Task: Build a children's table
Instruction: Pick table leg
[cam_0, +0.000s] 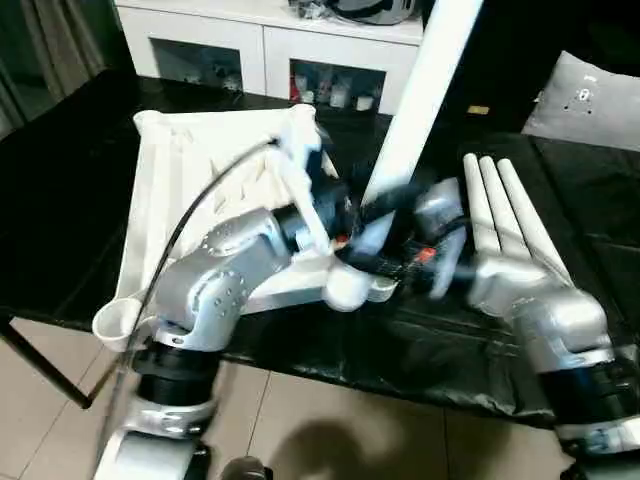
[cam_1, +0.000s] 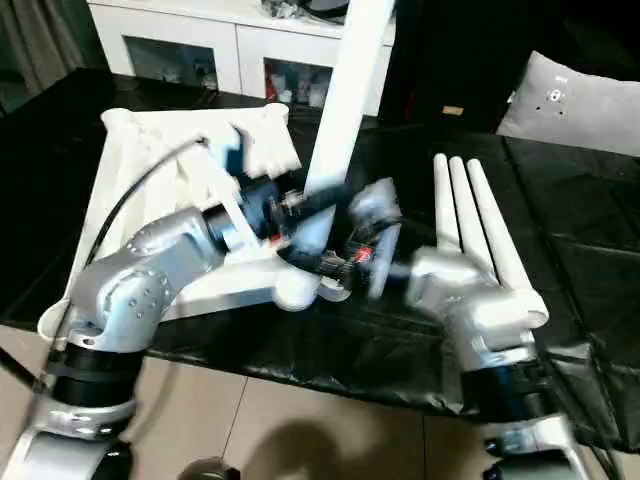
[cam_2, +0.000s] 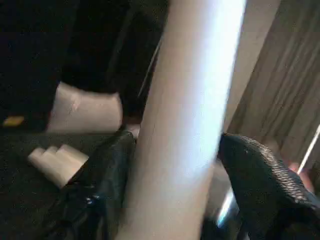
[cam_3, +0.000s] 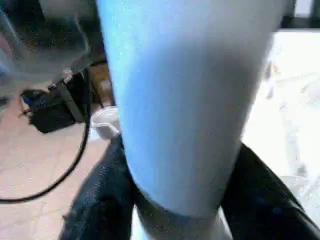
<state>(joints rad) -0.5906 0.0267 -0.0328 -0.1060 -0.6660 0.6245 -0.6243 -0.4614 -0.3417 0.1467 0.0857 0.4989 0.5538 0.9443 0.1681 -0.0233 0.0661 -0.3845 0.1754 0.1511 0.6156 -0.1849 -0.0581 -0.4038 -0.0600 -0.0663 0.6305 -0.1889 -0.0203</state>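
Holding the upright leg (cam_0: 425, 90) low down, my right jaws (cam_3: 175, 200) clamp it on both sides, while my left jaws (cam_2: 175, 165) stand wider, with a sliver of gap beside one finger. Its foot hangs in the air by the near corner socket (cam_0: 345, 285) of the upturned tabletop (cam_0: 190, 175) on the black surface (cam_0: 60, 200). I should bring it over the socket, keep it plumb and press straight down, twisting gently. Three spare legs (cam_0: 500, 210) lie at 3 o'clock; the cabinet (cam_0: 250, 40) stands at 12.

Two rounded silver forearms (cam_0: 215, 275), black collars at the elbows, thin black cable (cam_0: 190, 215) looping over the left one, black textured fingers (cam_2: 260, 170), red flecks at the wrists
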